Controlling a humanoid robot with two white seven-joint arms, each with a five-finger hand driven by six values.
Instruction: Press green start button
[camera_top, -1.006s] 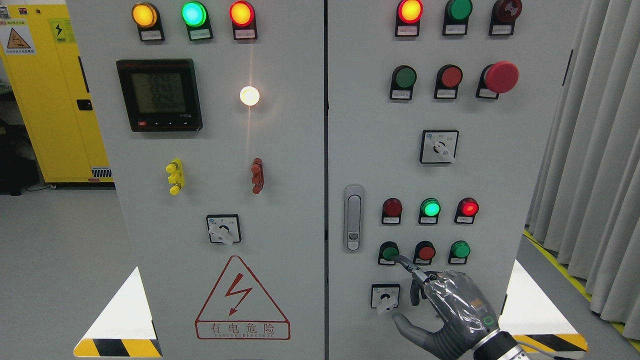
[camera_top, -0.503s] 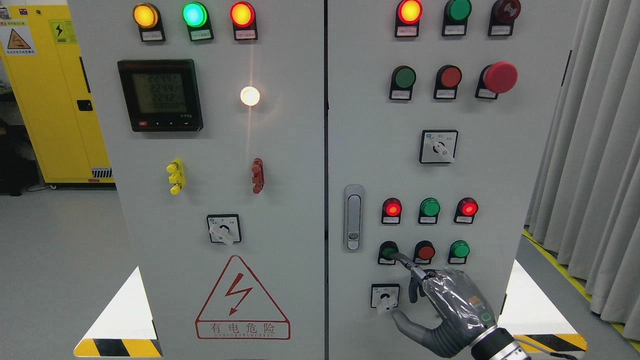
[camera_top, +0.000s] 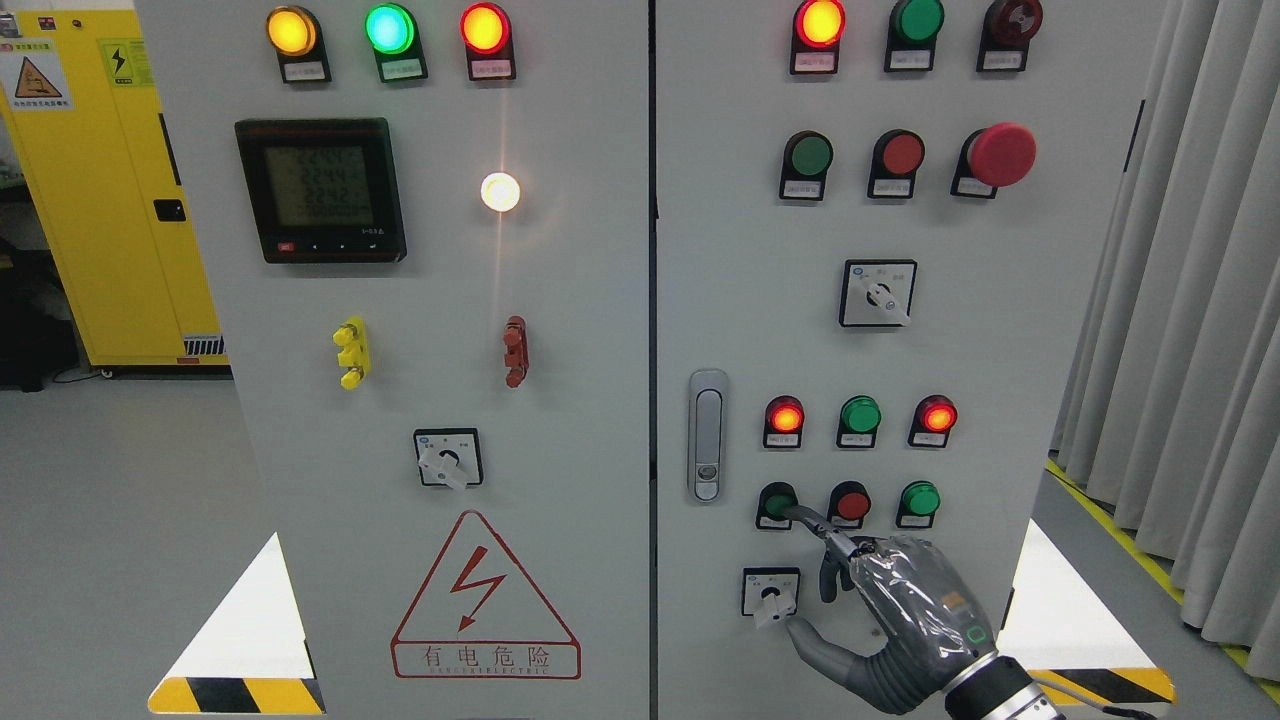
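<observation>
The green start button (camera_top: 775, 501) is the leftmost of three push buttons low on the right cabinet door. My right hand (camera_top: 880, 590) comes up from the lower right; its outstretched index fingertip (camera_top: 802, 516) touches the button's lower right edge. The other fingers are curled, the thumb (camera_top: 815, 645) sticks out to the left, and the hand holds nothing. Above the button, the red lamp (camera_top: 785, 415) glows, the green lamp (camera_top: 860, 413) is dark and the right red lamp (camera_top: 937, 414) glows. No left arm shows.
A red button (camera_top: 851, 503) and a second green button (camera_top: 919, 498) sit right of the pressed one. A rotary switch (camera_top: 771, 594) is just under the index finger, a door handle (camera_top: 707, 435) to the left. Grey curtains (camera_top: 1190, 300) hang at the right.
Since one second ago the left red lamp has lit up and the middle green lamp has gone dark. My right hand has stayed with its index finger on the green button.
</observation>
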